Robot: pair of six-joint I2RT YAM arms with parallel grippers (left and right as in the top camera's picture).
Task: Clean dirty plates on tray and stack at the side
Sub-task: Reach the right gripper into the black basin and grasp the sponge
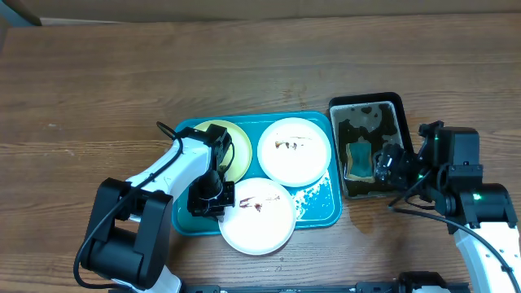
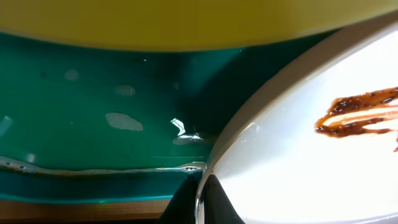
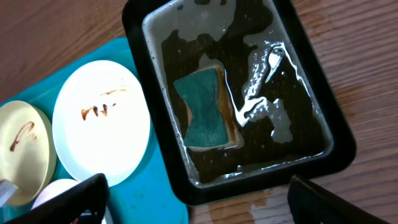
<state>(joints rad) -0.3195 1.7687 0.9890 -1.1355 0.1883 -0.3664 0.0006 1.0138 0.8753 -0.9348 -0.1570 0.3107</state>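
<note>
Teal plastic marks the tray (image 1: 321, 216), which is set in the middle of the wooden table (image 1: 98, 98), and all three plates are found on it. The pale yellow plate (image 1: 238, 146) is placed at the far left of the tray, the far white plate (image 1: 295, 151) at the far right, and the near white plate (image 1: 259, 220) at the near edge, where its rim is carried out past the tray's lip. Brown smears are seen on each plate, and the tray floor is spotted with water and foam.

The left gripper (image 1: 208, 202) is lowered to the left rim of the near white plate. In the left wrist view its dark fingers (image 2: 217, 205) are pressed together on that rim, one on each side, so the plate is pinched at its edge; the yellow plate is seen just beyond.

To the right of the teal tray, just beside it, a black tray (image 1: 395, 102) of water is placed, with a green sponge (image 1: 358, 159) lying in it. The right gripper (image 1: 387, 163) is held above the near right part of this black tray. In the right wrist view its fingers (image 3: 81, 196) are spread wide, and nothing is gripped between them; the sponge (image 3: 208, 112) is seen below, apart from them.
</note>
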